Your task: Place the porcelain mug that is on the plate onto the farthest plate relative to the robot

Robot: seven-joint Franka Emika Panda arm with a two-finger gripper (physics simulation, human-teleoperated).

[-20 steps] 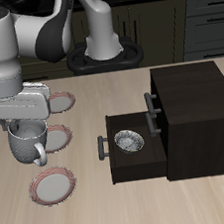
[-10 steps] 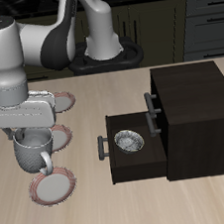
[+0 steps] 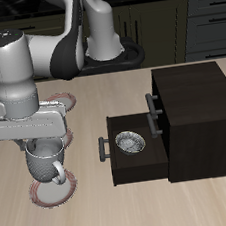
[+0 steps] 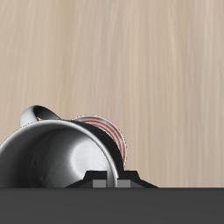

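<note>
My gripper (image 3: 41, 147) is shut on the rim of the white porcelain mug (image 3: 39, 167) and holds it just above the plate (image 3: 57, 194) nearest the table's front edge. The mug hangs upright, its handle toward the front. I cannot tell whether it touches the plate. In the wrist view the mug (image 4: 48, 162) fills the frame near the gripper (image 4: 109, 181), and the pink-rimmed plate (image 4: 114, 138) shows beyond its rim. A second plate (image 3: 65, 101) lies farther back. A middle plate is hidden behind my hand.
A black cabinet (image 3: 198, 114) stands beside the plates, with its drawer (image 3: 131, 161) pulled open toward them and a metal bowl (image 3: 129, 142) inside. The robot's base (image 3: 104, 46) stands at the back.
My gripper has carried the mug off the middle plate, toward the table's front edge, and lowered it over the nearest plate.
</note>
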